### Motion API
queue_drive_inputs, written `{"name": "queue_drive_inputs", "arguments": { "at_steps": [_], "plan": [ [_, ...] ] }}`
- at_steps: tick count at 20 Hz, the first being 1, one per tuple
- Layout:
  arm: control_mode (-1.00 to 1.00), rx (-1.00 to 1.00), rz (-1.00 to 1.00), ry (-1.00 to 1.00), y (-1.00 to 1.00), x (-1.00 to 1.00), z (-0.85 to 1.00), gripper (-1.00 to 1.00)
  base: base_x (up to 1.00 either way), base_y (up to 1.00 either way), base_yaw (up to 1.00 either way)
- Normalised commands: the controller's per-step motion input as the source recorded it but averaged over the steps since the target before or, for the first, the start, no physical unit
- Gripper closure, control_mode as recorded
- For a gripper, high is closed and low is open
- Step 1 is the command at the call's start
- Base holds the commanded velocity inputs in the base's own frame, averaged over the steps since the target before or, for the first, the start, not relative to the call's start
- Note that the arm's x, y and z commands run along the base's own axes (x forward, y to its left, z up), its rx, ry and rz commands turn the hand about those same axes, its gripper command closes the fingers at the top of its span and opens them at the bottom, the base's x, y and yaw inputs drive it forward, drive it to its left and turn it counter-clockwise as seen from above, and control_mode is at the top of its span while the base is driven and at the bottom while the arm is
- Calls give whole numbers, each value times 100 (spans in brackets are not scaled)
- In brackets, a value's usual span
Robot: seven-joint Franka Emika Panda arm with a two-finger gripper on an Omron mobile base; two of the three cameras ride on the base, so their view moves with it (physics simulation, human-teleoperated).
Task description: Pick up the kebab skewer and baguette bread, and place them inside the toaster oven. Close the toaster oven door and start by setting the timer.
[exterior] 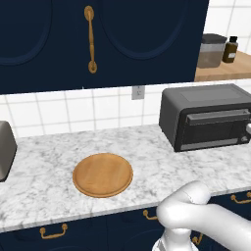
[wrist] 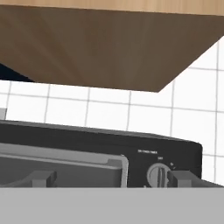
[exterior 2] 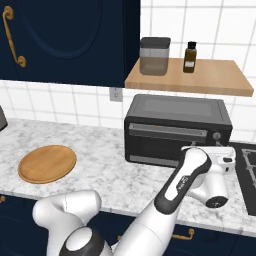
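The dark grey toaster oven (exterior: pixel 206 105) (exterior 2: pixel 175 107) stands on the marble counter with its glass door (exterior: pixel 215 128) (exterior 2: pixel 167 140) shut. My gripper (wrist: pixel 113 179) (exterior 2: pixel 220 156) hovers just in front of the oven's right end and faces its control panel. Its two finger tips (wrist: pixel 41 178) stand wide apart with nothing between them. The round timer knob (wrist: pixel 158 175) (exterior 2: pixel 216 136) sits just inside the right finger tip. The kebab skewer and baguette bread are hidden from view.
A round wooden plate (exterior: pixel 103 174) (exterior 2: pixel 47 163) lies bare on the counter to the left. A light grey toaster (exterior: pixel 5 147) stands at the far left. Above the oven, a wooden shelf (exterior 2: pixel 215 77) carries a jar and a bottle. A dark stovetop (exterior 2: pixel 248 170) lies to the right.
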Motion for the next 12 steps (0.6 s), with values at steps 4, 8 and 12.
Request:
{"name": "queue_drive_inputs", "arguments": {
  "at_steps": [4,8,12],
  "plan": [
    [-100,-4,-5,-4,-37,17,4,-100,0,0,0],
    [-100,0,0,0,-17,34,0,-100,0,0,0],
    [-100,0,0,0,-29,24,0,-100,0,0,0]
  ]
}}
